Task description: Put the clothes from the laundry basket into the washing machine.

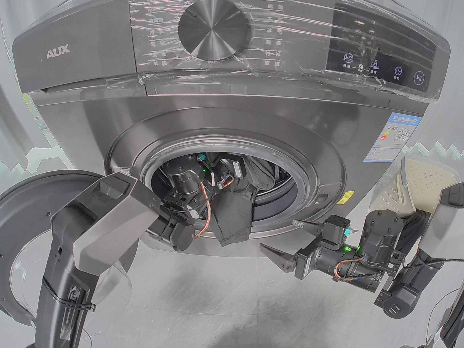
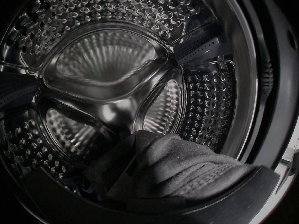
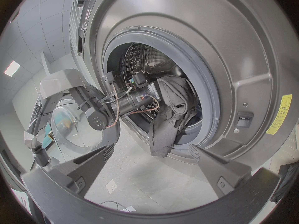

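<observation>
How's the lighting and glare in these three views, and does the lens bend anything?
Head view: glare streaks on the plastic film over the washing machine panel, whose outline bows. Left wrist view: dim, with highlights only on the steel drum; the dark garment is dimly lit. Right wrist view: bright, fisheye curving the door opening, black corners.

Your head camera looks forward and down, close to the washing machine (image 1: 232, 117), with the door opening (image 1: 303, 184) toward six o'clock. Your left wrist camera sits inside that opening, facing the drum (image 2: 102, 66) back wall, with a dark garment (image 2: 180, 171) very near at five o'clock. Your right wrist camera looks in from outside, low down, and shares the door opening, dark garment and left arm (image 3: 96, 119) with the head view.
</observation>
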You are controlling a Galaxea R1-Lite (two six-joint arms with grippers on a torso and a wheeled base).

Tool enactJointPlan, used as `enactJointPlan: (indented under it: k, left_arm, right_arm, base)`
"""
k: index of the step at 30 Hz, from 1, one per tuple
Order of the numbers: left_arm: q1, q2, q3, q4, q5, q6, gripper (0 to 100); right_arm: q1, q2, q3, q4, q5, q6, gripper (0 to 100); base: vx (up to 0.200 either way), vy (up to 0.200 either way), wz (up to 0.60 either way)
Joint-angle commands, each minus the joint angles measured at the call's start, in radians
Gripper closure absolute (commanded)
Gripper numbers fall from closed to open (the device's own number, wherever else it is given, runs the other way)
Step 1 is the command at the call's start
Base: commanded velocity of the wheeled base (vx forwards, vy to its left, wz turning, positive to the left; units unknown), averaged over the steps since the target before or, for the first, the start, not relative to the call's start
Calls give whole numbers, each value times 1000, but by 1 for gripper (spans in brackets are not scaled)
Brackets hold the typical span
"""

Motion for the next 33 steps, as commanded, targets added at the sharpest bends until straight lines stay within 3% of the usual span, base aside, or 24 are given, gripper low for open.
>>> enactJointPlan:
  k: [1,8,15,16,21,27,28,33]
  left_arm:
    - [-5,117,-177,79,18,-8,100]
    - [18,241,-520,220,93,-23,100]
    - [23,243,-524,252,114,-48,100]
    - [23,241,-524,255,114,-48,0]
    - [15,166,-456,271,116,-51,0]
    - [7,-43,-134,384,96,-48,0]
    - [7,-43,-134,384,96,-48,0]
    - [-11,-162,77,498,38,-43,0]
  right_arm:
    - [11,3,4,0,-1,0,0]
    - [12,12,10,0,1,0,0]
    - [15,12,10,0,1,0,0]
    - [15,14,10,0,1,0,0]
    - [15,15,10,0,1,0,0]
    - [15,15,10,-1,1,0,0]
    - [15,15,10,-1,1,0,0]
    - [17,14,10,0,1,0,0]
  base:
    - [0,0,0]
    - [0,0,0]
    - [0,0,0]
    - [0,0,0]
    - [0,0,0]
    - [0,0,0]
    - [0,0,0]
    - [0,0,0]
